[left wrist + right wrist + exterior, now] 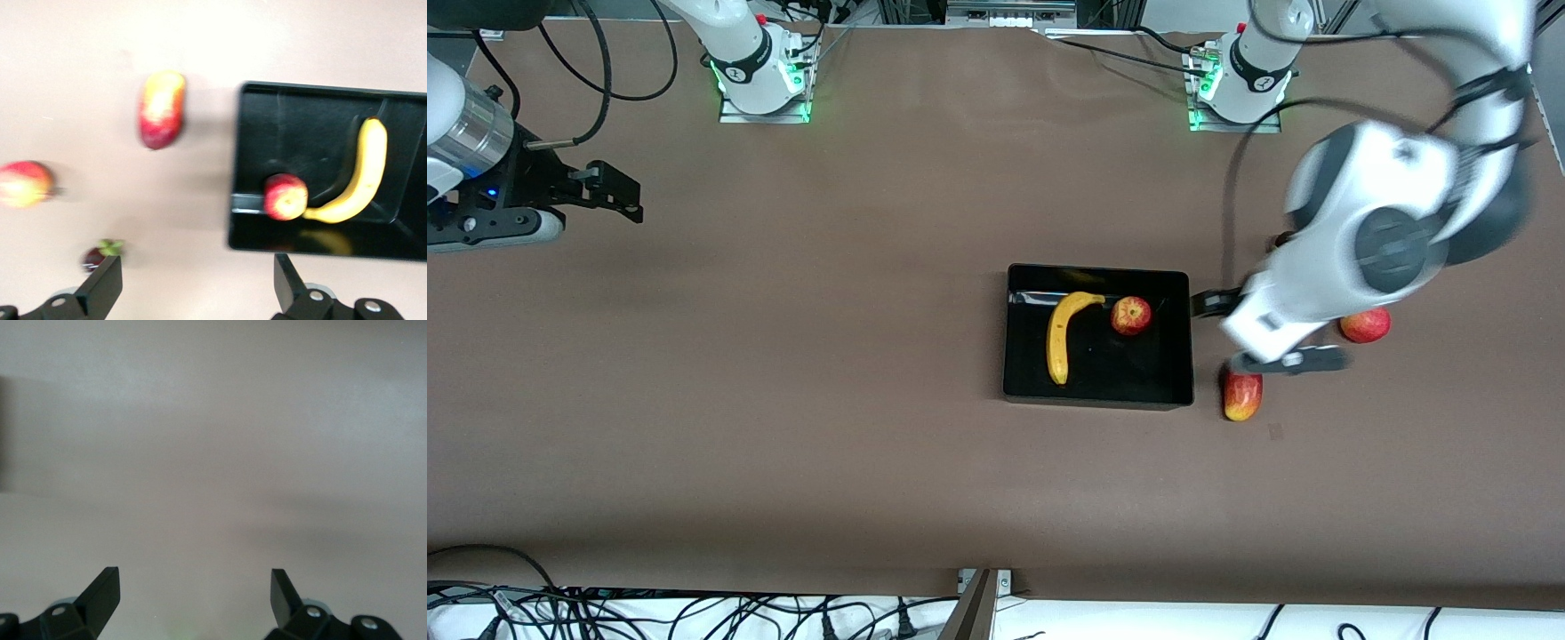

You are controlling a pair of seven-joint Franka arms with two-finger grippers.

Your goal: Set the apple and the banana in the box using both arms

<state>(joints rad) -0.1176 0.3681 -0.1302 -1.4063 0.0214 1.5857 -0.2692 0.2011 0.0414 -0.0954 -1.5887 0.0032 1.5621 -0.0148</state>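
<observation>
The black box (1120, 369) sits on the brown table toward the left arm's end. The yellow banana (1060, 338) and the red apple (1131, 315) lie in it, side by side and apart. My left gripper (1258, 331) is open and empty, up in the air over the table just beside the box's wall. The left wrist view shows the box (293, 127), the banana (363, 173) and the apple (285, 197); my left gripper (197, 287) holds nothing. My right gripper (618, 191) is open and empty at the right arm's end, waiting. In its wrist view the gripper (193, 597) is over bare table.
An oval red-and-yellow fruit (1242, 396) lies beside the box, nearer the front camera than the left hand. A round red fruit (1365, 325) lies farther toward the left arm's end. The left wrist view also shows a small dark fruit with green leaves (100, 255).
</observation>
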